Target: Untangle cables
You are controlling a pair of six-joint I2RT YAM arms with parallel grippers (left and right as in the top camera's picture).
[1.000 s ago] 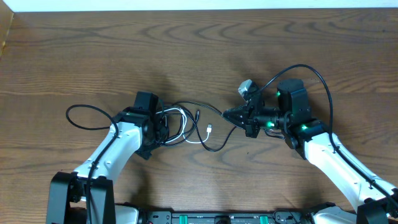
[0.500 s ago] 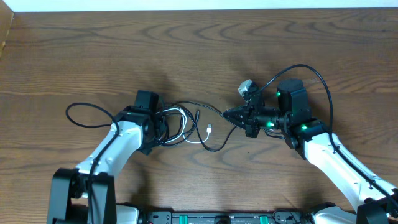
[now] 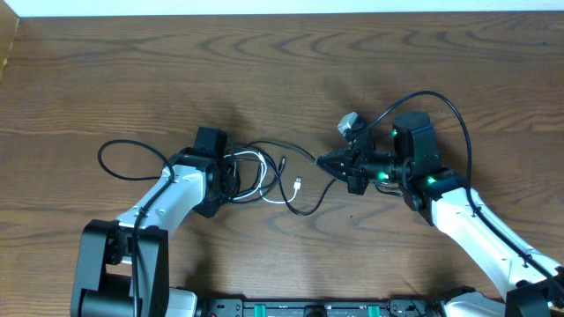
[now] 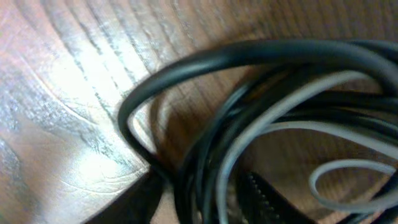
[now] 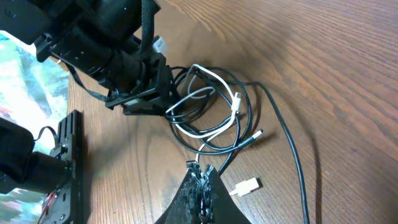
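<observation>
Cables (image 3: pixel 257 176): a tangle of black cords and one white cord (image 5: pixel 211 93) is found on the table (image 3: pixel 264 70), between the two arms; the coils are overlapped; a white plug (image 3: pixel 298 183) is seen just beside them, on their right.
Left end effector (image 3: pixel 229 176): placed at the left edge of the tangle; its fingers (image 4: pixel 134 202) are set either side of black and white strands; whether these are pinched cannot be told.
Right end effector (image 3: pixel 322 162): shut and empty above a black cable (image 3: pixel 302 154) led out from the tangle's right side; tip pointed towards the coils.
</observation>
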